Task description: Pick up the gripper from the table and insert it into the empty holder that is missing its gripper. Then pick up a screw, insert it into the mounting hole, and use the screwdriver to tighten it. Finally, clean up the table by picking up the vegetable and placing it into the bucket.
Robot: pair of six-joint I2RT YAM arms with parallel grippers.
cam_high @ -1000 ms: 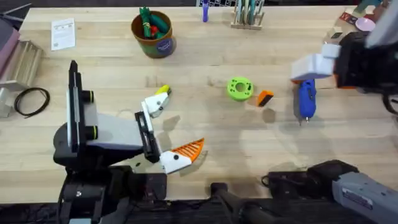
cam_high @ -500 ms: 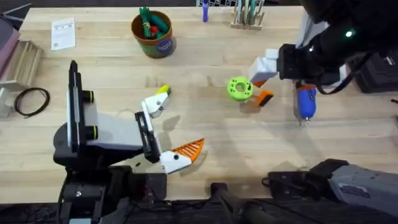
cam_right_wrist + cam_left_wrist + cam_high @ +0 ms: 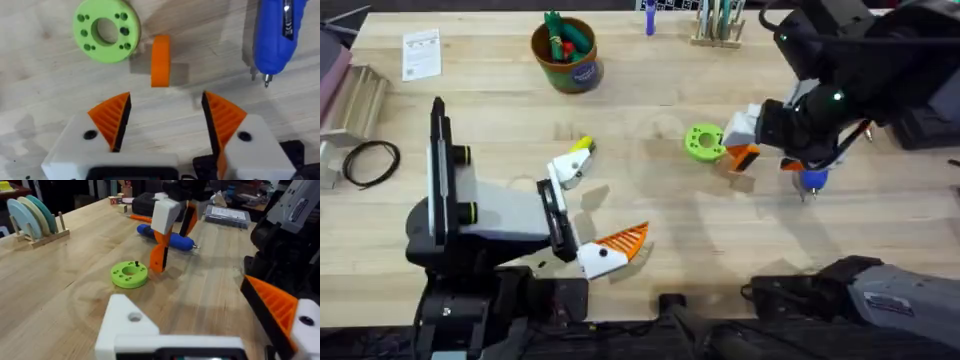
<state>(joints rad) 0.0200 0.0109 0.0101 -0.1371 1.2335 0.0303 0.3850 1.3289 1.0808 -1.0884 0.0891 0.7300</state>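
The small orange gripper [image 3: 747, 158] [image 3: 160, 60] lies on the table between the green disc [image 3: 704, 141] [image 3: 106, 30] and the blue screwdriver [image 3: 275, 35]. My right gripper [image 3: 752, 140] [image 3: 167, 117] hovers open just over the orange piece, one orange pad to either side and short of it. My left gripper [image 3: 590, 207] rests open at the lower left. One of its sides is the bare white holder [image 3: 565, 170] [image 3: 130, 325], the other carries an orange tip [image 3: 622, 238]. The yellow vegetable [image 3: 582, 146] lies close beside the holder. The bucket [image 3: 567, 60] stands at the back left.
A small black screw [image 3: 136, 264] stands in the green disc. The bucket holds green and red toy vegetables. A paper card [image 3: 421, 52], a metal block [image 3: 355, 100] and a black cable loop [image 3: 370, 160] sit at the left. A wooden rack [image 3: 720, 25] stands at the back.
My right arm has swept in from the right edge to above the small orange gripper beside the green disc. The left arm has not moved.
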